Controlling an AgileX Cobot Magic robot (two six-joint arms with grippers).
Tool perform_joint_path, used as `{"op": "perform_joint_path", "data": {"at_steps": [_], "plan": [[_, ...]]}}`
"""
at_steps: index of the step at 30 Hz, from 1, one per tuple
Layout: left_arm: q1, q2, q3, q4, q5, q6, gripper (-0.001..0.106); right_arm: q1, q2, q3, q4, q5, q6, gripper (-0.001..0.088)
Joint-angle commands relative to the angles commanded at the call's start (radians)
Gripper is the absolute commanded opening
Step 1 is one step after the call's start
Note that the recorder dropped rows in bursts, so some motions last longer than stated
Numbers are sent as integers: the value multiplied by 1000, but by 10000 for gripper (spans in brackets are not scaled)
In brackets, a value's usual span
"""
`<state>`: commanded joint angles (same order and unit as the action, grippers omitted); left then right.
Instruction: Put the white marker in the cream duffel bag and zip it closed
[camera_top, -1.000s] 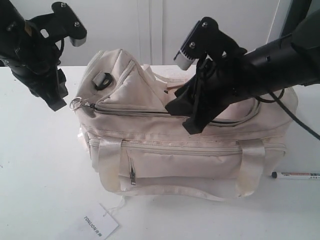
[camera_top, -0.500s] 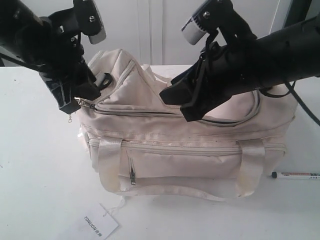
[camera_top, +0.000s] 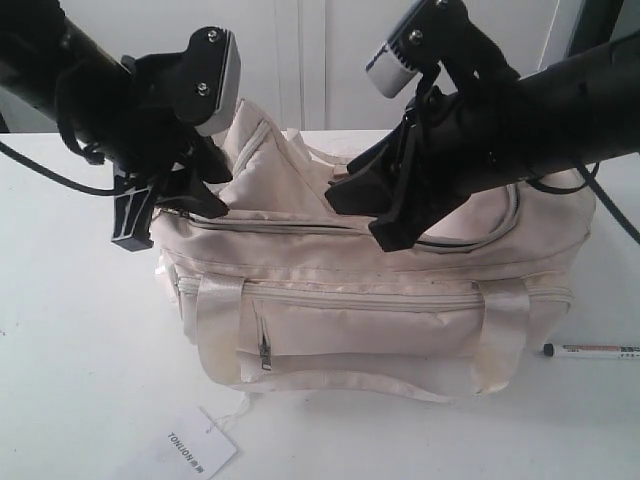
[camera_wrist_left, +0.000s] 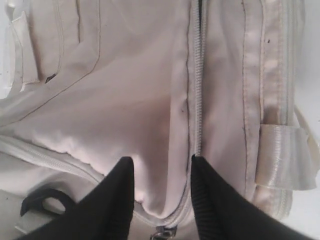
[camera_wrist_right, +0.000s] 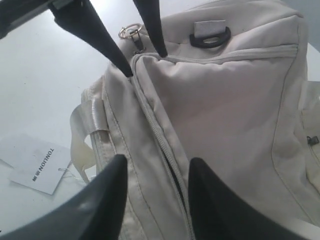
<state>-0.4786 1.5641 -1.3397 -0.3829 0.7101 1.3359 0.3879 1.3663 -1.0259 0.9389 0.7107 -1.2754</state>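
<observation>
Cream duffel bag (camera_top: 400, 300) is sitting in the middle of the white table (camera_top: 70, 350), and both arms are hovering over its top. The left gripper (camera_top: 170, 225) is standing at the bag's 9 o'clock end. Its black fingers are spread, with the tips touching the fabric on either side of the curved top zipper (camera_wrist_right: 155, 130) and nothing caught between them. The right gripper (camera_top: 360, 220) is hanging over the middle of that zipper. Its fingers are also parted and carrying nothing, and a dark slit is showing along the zip line beneath them. The white marker (camera_top: 590, 351) is lying on the table just off the bag's 3 o'clock end. I am seeing it at about 4 o'clock from the right gripper and well apart from both.

The cream duffel bag is looking soft and creased, a matte woven cloth with stitched seams. Shiny webbing handles (camera_top: 215, 320) are looping down its front face. A flat white hang tag (camera_top: 190, 448) is resting on the table at 7 o'clock from the bag. The marker is a thin, smooth stick with a black cap. A small gold ring pull (camera_wrist_right: 129, 32) is dangling at the zipper's end beside the left fingertips.

The bag's long axis is running from 9 to 3 o'clock. The marker is lying along the same line, with its cap pointing toward 9 o'clock at the bag.
</observation>
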Motion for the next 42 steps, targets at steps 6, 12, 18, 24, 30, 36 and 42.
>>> {"op": "perform_joint_path", "data": {"at_steps": [6, 12, 18, 24, 30, 36, 42], "plan": [[0, 30, 0, -11, -2, 11, 429, 0, 0, 0, 0, 2, 0, 384], [0, 48, 0, -13, -4, 14, 409, 0, 0, 0, 0, 2, 0, 384], [0, 48, 0, -13, -8, 14, 137, 0, 0, 0, 0, 0, 0, 384], [0, 48, 0, -13, -10, 14, 0, 0, 0, 0, 0, 0, 0, 384], [0, 48, 0, -13, -14, 14, 0, 0, 0, 0, 0, 0, 0, 384], [0, 44, 0, -13, -119, -78, 0, 0, 0, 0, 0, 2, 0, 384], [0, 38, 0, -13, -166, -114, 0, 0, 0, 0, 0, 4, 0, 384]]}}
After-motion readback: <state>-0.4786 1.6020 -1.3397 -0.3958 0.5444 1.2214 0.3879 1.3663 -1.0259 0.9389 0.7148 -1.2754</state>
